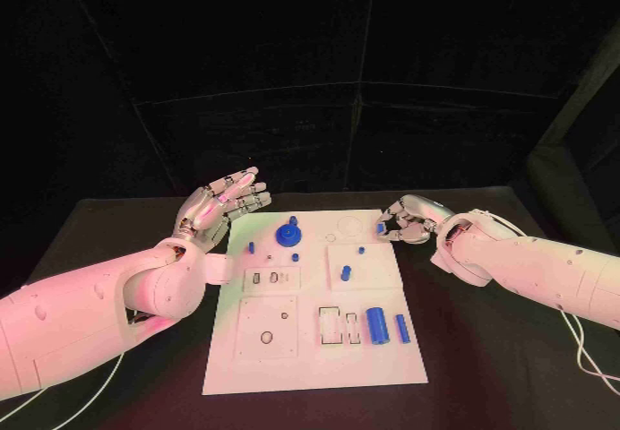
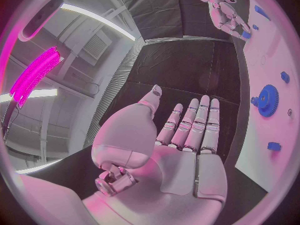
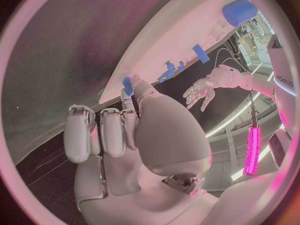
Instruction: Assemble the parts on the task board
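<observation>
1. White board (image 1: 314,358) lying flat in the middle of the black table (image 1: 491,358), long side running from 6 o'clock to 12 o'clock in the head view.
2. Left hand (image 1: 222,209) raised beside the board's corner at 11 o'clock, palm up, fingers straight and close together, holding nothing; same open palm (image 2: 187,150) seen from its own wrist camera, with the board's edge (image 2: 278,50) just beside the fingertips.
3. Right hand (image 1: 409,222) at the board's corner at 1 o'clock, fingers curled in, pinching a small blue piece (image 1: 380,228) between the thumb and a finger right at the board's edge.
4. Same pinch seen from the right wrist: blue piece (image 3: 127,85) at the fingertips of the curled hand (image 3: 131,135), close against the board (image 3: 187,30); touching the board or not, cannot tell.
5. Blue gear (image 1: 289,236) standing on the board near 12 o'clock, between the two hands; also seen from the left wrist (image 2: 267,100).
6. Two small blue pegs (image 1: 295,257) and (image 1: 347,271) just below the gear, toward the middle of the board.
7. Blue cylinder (image 1: 379,325) and a thinner blue bar (image 1: 402,328) lying side by side on the board toward 4 o'clock, well apart from both hands.
8. Empty cut-out slots (image 1: 339,326) just beside the cylinder, on its 9 o'clock side.
</observation>
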### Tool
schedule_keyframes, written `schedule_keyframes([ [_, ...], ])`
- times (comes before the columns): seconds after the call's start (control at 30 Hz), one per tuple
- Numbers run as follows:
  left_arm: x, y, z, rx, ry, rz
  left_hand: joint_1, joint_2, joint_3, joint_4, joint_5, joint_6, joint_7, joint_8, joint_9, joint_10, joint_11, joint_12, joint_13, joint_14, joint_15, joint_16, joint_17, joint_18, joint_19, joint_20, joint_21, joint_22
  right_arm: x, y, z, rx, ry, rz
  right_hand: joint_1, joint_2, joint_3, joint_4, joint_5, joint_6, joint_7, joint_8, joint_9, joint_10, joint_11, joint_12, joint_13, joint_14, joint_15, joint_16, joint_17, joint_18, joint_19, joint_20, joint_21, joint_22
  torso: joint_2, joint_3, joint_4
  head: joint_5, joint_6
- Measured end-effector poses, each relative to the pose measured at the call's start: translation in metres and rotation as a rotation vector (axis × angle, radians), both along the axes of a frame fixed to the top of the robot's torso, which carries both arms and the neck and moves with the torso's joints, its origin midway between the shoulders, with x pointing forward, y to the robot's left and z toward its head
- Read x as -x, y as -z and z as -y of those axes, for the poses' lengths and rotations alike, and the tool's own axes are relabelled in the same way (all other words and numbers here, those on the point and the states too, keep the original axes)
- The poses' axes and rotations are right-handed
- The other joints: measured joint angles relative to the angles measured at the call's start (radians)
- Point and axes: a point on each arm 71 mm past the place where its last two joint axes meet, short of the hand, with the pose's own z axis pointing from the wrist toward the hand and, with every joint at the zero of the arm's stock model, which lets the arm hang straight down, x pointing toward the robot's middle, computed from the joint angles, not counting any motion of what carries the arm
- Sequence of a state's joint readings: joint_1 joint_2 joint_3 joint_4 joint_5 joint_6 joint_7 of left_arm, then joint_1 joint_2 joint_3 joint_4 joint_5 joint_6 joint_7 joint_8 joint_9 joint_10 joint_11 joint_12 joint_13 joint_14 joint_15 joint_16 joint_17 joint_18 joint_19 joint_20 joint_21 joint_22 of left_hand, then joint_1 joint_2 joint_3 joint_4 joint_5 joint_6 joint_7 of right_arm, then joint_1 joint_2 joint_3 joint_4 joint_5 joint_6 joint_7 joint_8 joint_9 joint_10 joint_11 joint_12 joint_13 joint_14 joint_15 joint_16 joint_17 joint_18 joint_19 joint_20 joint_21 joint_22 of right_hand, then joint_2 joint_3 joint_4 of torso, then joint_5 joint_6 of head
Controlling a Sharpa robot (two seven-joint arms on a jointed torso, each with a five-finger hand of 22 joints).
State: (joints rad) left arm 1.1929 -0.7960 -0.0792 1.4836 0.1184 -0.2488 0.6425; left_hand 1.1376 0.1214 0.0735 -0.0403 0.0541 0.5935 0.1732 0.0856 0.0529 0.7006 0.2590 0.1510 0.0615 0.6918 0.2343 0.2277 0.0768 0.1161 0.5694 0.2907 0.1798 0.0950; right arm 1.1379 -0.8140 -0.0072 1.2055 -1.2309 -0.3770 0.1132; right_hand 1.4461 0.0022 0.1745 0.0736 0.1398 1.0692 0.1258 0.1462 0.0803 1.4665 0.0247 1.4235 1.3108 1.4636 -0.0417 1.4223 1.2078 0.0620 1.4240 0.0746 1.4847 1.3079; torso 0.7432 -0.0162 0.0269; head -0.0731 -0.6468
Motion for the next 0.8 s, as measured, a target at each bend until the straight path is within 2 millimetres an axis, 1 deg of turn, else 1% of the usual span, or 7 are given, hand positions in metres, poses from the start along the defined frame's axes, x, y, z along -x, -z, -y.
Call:
schedule_keyframes([
  [0.07, 0.0, 0.0, 0.0, 0.0, 0.0, 0.0, 0.0, 0.0, 0.0, 0.0, 0.0, 0.0, 0.0, 0.0, 0.0, 0.0, 0.0, 0.0, 0.0, 0.0, 0.0, 0.0, 0.0, 0.0, 0.0, 0.0, 0.0, 0.0, 0.001, -0.002, -0.001, -0.005, 0.003, 0.014, 0.001, 0.001, 0.004, -0.004, 0.0, 0.0, 0.0, 0.0, 0.0, -0.002, -0.002, 0.001, 0.0, 0.003, -0.003, 0.0, 0.002, 0.0, 0.004, -0.004, 0.001, 0.0, 0.0, -0.0001, 0.0, 0.001, 0.0],
  [0.23, 0.001, 0.0, -0.001, 0.0, 0.0, -0.001, 0.0, 0.0, 0.0, 0.0, 0.0, 0.0, 0.0, 0.0, 0.0, 0.0, 0.0, 0.0, 0.0, 0.0, 0.0, 0.0, 0.0, 0.0, 0.0, 0.0, 0.0, 0.0, 0.008, -0.007, -0.004, -0.024, 0.006, 0.047, -0.001, 0.004, 0.016, -0.01, 0.007, 0.0, 0.0, 0.0, -0.001, -0.002, -0.002, 0.001, -0.001, 0.003, -0.003, 0.0, 0.0, 0.0, 0.002, -0.005, 0.001, 0.0, 0.0, -0.001, 0.0, 0.004, -0.002],
  [0.4, 0.002, -0.001, -0.002, 0.001, 0.001, -0.001, 0.0, 0.0, 0.0, 0.0, 0.0, 0.0, 0.0, 0.0, 0.0, 0.0, 0.0, 0.0, 0.0, 0.0, 0.0, 0.0, 0.0, 0.0, 0.0, 0.0, 0.0, 0.0, 0.02, -0.015, -0.012, -0.049, 0.005, 0.057, -0.001, 0.004, 0.02, -0.014, 0.008, 0.0, 0.001, 0.0, -0.001, -0.002, -0.002, 0.001, -0.001, 0.003, -0.003, 0.0, -0.008, 0.0, 0.0, -0.007, 0.001, 0.0, -0.002, -0.004, 0.0, 0.003, -0.001],
  [0.53, 0.003, -0.001, -0.002, 0.002, 0.003, -0.002, 0.0, 0.0, 0.0, 0.0, 0.0, 0.0, 0.0, 0.0, 0.0, 0.0, 0.0, 0.0, 0.0, 0.0, 0.0, 0.0, 0.0, 0.0, 0.0, 0.0, 0.0, 0.0, 0.03, -0.024, -0.035, -0.075, -0.009, 0.049, -0.007, 0.009, 0.022, -0.016, 0.008, 0.0, 0.001, 0.0, -0.001, -0.002, -0.002, -0.006, 0.0, 0.003, -0.003, 0.0, -0.014, 0.0, 0.0, -0.007, 0.001, 0.0, -0.006, -0.0072, -0.0007, 0.006, -0.001],
  [0.7, 0.003, -0.001, -0.001, 0.002, 0.004, -0.002, 0.0, 0.0, 0.0, 0.0, 0.0, 0.0, 0.0, 0.0, 0.0, 0.0, 0.0, 0.0, 0.0, 0.0, 0.0, 0.0, 0.0, 0.0, 0.0, 0.0, 0.0, 0.0, 0.042, -0.031, -0.077, -0.099, -0.04, 0.023, -0.011, 0.013, 0.022, -0.016, 0.008, 0.0, 0.001, 0.0, -0.002, -0.002, -0.002, -0.01, 0.0, 0.003, -0.003, 0.0, -0.018, 0.0, 0.0, -0.007, 0.001, 0.0, -0.014, -0.0112, -0.0019, 0.012, -0.007],
  [0.77, 0.002, -0.001, -0.001, 0.002, 0.004, -0.002, 0.005, 0.005, 0.003, -0.003, 0.0, 0.008, 0.0, 0.0, 0.001, 0.0, 0.0, 0.0, 0.0, 0.0, 0.0, 0.0, 0.0, 0.0, 0.007, 0.0, 0.0, 0.0, 0.045, -0.032, -0.094, -0.103, -0.054, 0.012, -0.011, 0.013, 0.023, -0.017, 0.008, 0.0, 0.0, 0.001, -0.002, -0.002, -0.002, -0.01, 0.0, 0.003, -0.003, 0.0, -0.019, 0.0, 0.0, -0.007, 0.001, 0.0, -0.018, -0.0128, -0.0018, 0.014, -0.011],
  [0.8, 0.002, -0.001, 0.0, 0.001, 0.004, -0.002, 0.005, 0.005, 0.003, -0.003, 0.0, 0.01, 0.002, 0.0, 0.001, 0.005, 0.0, 0.0, 0.0, 0.004, -0.004, 0.0, 0.0, 0.0, 0.011, 0.001, 0.0, 0.0, 0.046, -0.033, -0.105, -0.104, -0.064, 0.006, -0.011, 0.013, 0.027, -0.018, 0.008, 0.0, 0.0, 0.001, -0.002, -0.002, -0.002, -0.01, 0.0, 0.003, -0.003, -0.002, -0.021, 0.0, 0.0, -0.007, 0.001, 0.0, -0.02, -0.0139, -0.0015, 0.016, -0.012],
])
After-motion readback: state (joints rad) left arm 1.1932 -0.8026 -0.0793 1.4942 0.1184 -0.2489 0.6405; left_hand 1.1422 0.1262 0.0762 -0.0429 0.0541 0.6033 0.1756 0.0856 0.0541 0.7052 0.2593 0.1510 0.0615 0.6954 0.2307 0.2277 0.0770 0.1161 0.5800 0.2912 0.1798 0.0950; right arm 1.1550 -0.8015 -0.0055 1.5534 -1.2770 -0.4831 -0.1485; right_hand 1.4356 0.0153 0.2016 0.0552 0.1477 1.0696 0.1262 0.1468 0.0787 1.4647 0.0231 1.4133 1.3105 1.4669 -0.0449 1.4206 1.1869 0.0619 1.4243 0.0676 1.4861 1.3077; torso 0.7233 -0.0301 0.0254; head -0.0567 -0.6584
